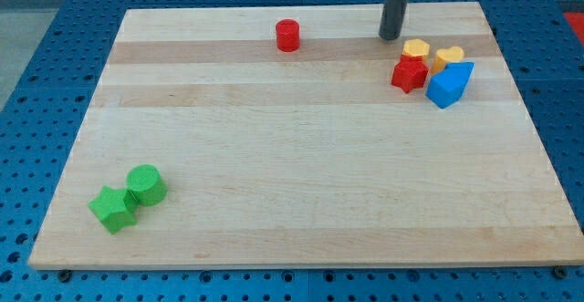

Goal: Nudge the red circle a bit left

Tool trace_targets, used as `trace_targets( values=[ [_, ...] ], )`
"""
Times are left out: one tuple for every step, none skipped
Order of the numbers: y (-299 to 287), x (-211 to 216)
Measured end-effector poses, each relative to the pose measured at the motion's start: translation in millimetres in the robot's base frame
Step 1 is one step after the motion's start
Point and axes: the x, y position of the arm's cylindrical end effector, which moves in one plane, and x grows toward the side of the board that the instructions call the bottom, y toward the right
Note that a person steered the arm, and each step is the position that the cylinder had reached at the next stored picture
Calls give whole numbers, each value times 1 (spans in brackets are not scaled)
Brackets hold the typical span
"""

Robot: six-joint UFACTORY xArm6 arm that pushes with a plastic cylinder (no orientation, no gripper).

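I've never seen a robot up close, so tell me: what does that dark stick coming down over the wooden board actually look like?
It is a plain straight rod, round like a pipe, dark grey to black with a slight sheen. It has no claw, fingers, visible cables or markings. My tip is simply the rod's blunt flat end. The upper part runs out of the view's top, so the rest of the arm cannot be seen.

Pale wood board (301,183) w/ lengthwise grain strips, lying on blue perforated table (55,74). Even overhead light, soft shadows. Grey floor strip at view's top corners.
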Motion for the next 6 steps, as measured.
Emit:
trace_targets(
  values=[
    [-32,-16],
    [-78,-19],
    [-124,-22],
    [-163,-22],
    [-187,-22],
    [-192,-15]
  ],
)
